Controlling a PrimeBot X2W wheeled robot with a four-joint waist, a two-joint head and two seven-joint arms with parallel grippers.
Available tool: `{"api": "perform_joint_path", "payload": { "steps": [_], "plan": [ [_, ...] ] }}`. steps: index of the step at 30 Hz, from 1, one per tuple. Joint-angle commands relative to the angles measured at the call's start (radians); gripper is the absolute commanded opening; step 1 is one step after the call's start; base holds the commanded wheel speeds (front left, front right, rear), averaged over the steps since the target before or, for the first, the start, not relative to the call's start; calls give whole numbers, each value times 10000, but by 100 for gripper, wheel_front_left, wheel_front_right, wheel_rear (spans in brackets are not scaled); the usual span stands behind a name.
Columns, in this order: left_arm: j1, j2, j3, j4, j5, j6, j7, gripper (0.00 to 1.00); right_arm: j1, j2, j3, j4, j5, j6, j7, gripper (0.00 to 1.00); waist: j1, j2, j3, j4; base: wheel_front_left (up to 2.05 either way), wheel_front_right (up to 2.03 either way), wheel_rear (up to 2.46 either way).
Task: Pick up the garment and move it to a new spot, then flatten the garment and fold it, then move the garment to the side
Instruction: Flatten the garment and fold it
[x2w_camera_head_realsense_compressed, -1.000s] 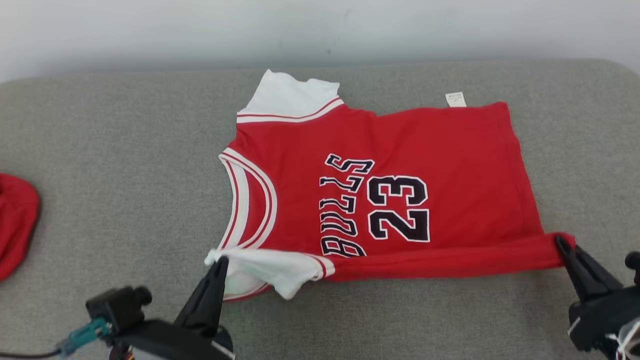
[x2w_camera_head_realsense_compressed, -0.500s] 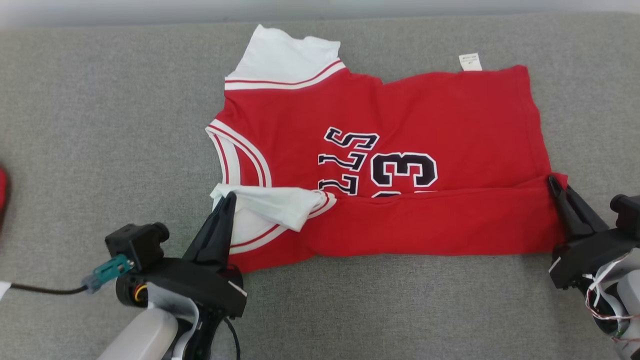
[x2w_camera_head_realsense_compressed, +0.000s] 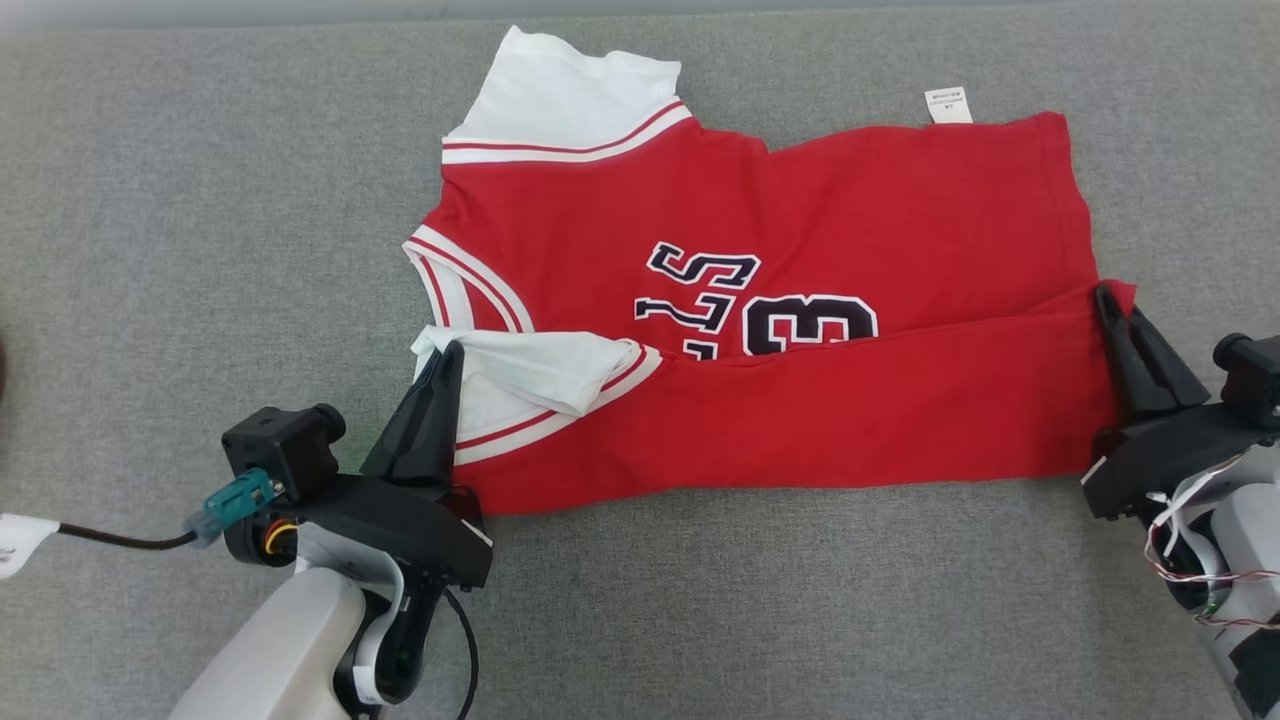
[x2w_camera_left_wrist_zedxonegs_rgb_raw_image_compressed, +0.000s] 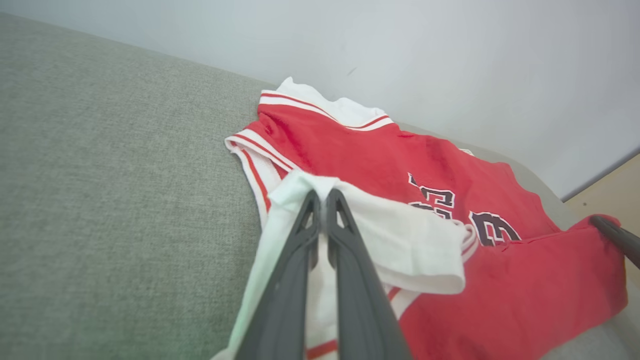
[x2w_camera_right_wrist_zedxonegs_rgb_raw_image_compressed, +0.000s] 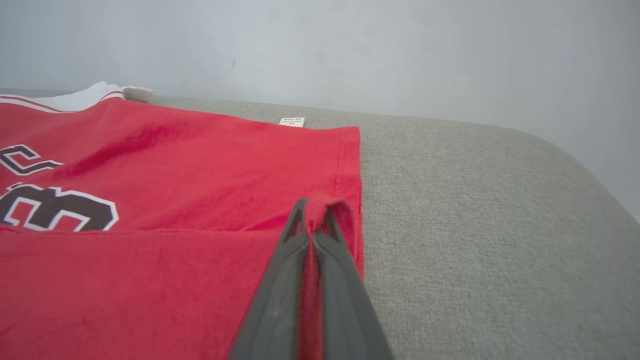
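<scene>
Garment (x2w_camera_head_realsense_compressed: 760, 200), a red jersey with white sleeves, lies across the middle of the grey padded surface (x2w_camera_head_realsense_compressed: 200, 250), with its neck end toward the robot's left and its hem toward the right. The left gripper (x2w_camera_head_realsense_compressed: 445, 350) has its fingers pressed together on the near white sleeve (x2w_camera_head_realsense_compressed: 540, 375). In the left wrist view the sleeve cloth is nipped between the tips of that gripper (x2w_camera_left_wrist_zedxonegs_rgb_raw_image_compressed: 322, 195). The right gripper (x2w_camera_head_realsense_compressed: 1102, 292) is likewise closed, pinching the near hem corner (x2w_camera_head_realsense_compressed: 1122, 290), and the right wrist view shows red cloth caught between its tips (x2w_camera_right_wrist_zedxonegs_rgb_raw_image_compressed: 314, 205).

A second ago only a narrow strip of the near edge was turned over, below the black lettering (x2w_camera_head_realsense_compressed: 700, 275). Since then both grippers have carried that edge farther across the jersey, so the folded flap now covers the lower part of the letters and most of the number. The near sleeve has come along with it and lies on the red front. The head camera has tilted down over the same time, so the whole scene sits higher in its view. The small white label (x2w_camera_head_realsense_compressed: 948, 105) still pokes out at the far edge
</scene>
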Motion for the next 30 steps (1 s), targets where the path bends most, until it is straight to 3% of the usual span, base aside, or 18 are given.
{"api": "perform_joint_path", "payload": {
  "steps": [1,2,3,9,19,28,29,30],
  "plan": [
    [-127,-47,8,29,50,-50,-74,95,-56,52,-30,17,-31,-23,-45,35,-1,-2,-16,-9,0,0,0],
    [-144,-87,14,123,52,-74,-91,100,-57,111,-71,33,-50,-23,-46,73,-1,-2,-41,-15,0,0,0],
    [-158,-125,13,202,74,-61,-97,100,-43,152,-99,57,-92,-23,-46,100,-1,-2,-67,-18,0,0,0],
    [140,-127,225,147,136,30,-184,100,359,302,-764,-263,-592,-23,-33,100,-1,-2,-287,-39,0,0,0],
    [2077,417,530,-984,-809,1122,802,100,2079,855,-3336,-2394,-1501,-23,-33,100,-1,-2,-658,-91,0,0,0],
    [2791,546,354,-1282,-1406,1754,1980,100,2895,1285,-3355,-2351,-1575,-23,-34,100,-1,-2,-797,-192,0,0,0],
    [2735,525,361,-1192,-1445,1727,2011,98,2890,1293,-3215,-2246,-1506,-23,-35,100,-1,-2,-791,-205,0,0,0],
    [2709,480,368,-1073,-1525,1698,2069,58,2887,1287,-3077,-2104,-1457,-23,-35,100,-1,-2,-787,-220,0,0,0]
  ]
}}
